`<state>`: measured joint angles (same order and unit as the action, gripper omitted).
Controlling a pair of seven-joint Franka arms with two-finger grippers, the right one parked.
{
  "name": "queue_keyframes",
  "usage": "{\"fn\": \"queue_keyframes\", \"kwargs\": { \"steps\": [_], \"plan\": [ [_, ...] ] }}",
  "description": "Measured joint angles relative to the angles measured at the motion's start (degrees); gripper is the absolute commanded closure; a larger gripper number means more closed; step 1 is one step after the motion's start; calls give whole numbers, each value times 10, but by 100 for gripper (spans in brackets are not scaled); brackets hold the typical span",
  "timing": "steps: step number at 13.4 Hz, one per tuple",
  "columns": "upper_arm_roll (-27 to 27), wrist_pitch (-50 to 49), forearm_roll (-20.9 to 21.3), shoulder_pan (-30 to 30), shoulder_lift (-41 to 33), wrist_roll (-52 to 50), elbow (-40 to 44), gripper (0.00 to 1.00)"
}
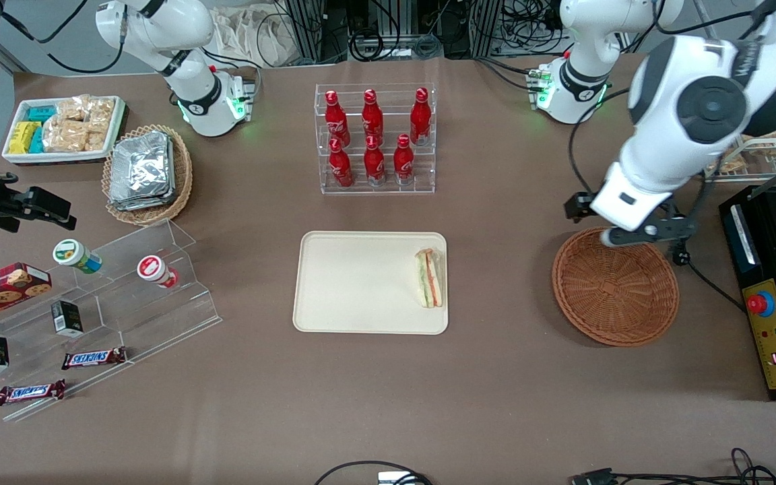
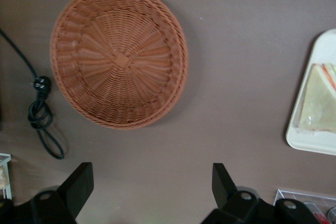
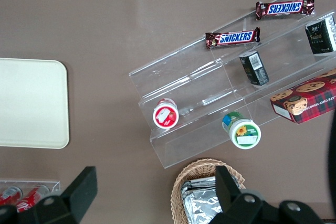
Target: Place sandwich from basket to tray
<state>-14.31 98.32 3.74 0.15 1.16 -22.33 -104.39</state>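
Brown tabletop (image 1: 496, 377) carries everything, and the biggest task piece on it is the tray (image 1: 354, 283), a flat cream rectangle with rounded corners and a low rim, lying near the middle of the table. Nearer the working arm's end sits the basket (image 1: 616, 289), a round, shallow bowl of reddish-brown wicker with nothing in it; in the wrist view its weave shows as rings around a small square centre (image 2: 119, 56).

Above the basket's edge that lies farther from the front camera hangs the gripper (image 2: 152, 184), well clear of the table, its two black fingers (image 2: 79, 184) spread wide apart and holding nothing.

Smallest is the sandwich (image 1: 430, 277), lying on the tray, right at the tray's edge that faces the basket. It is a triangular wedge of white bread in clear wrap, with thin orange and green filling stripes running along its length. The wrist view shows the pale bread face and a sliver of orange at one side (image 2: 319, 98).
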Motion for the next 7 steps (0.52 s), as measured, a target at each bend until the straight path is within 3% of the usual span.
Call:
{"fn": "queue_keyframes", "kwargs": {
  "steps": [7],
  "plan": [
    [6, -40, -18, 54, 12, 27, 87, 0]
  ]
}}
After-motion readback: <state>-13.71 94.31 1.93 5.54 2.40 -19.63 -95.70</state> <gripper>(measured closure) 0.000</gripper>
